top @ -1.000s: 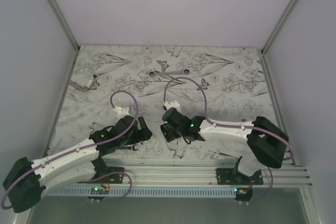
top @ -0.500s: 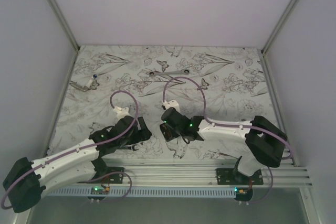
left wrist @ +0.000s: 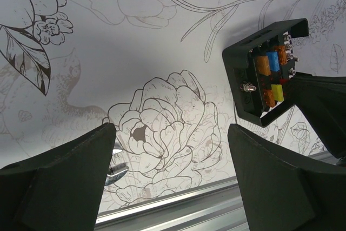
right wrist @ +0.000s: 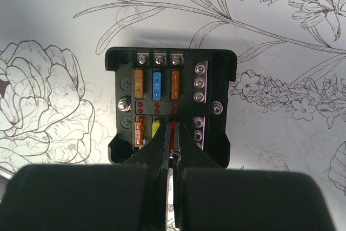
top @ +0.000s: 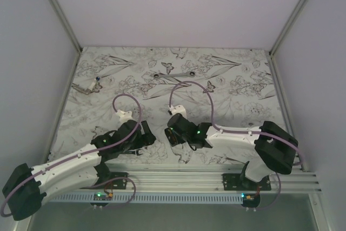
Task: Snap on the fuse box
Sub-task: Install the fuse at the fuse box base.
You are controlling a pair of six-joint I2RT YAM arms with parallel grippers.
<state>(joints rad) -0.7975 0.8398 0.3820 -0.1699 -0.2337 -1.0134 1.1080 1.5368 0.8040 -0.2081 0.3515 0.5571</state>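
Fuse box laid open-faced on floral table, near front edge. Right gripper pinched together, tips set at lower fuse row (red sliver there; held or not, unclear), presumably for pressing. Left gripper held spread wide alongside, empty.

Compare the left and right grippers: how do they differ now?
The left gripper is wide open; the right gripper is shut. The left gripper hangs over printed mat beside the fuse box; the right gripper's tips sit at the box's lower fuse row. Both are black, low over the mat.
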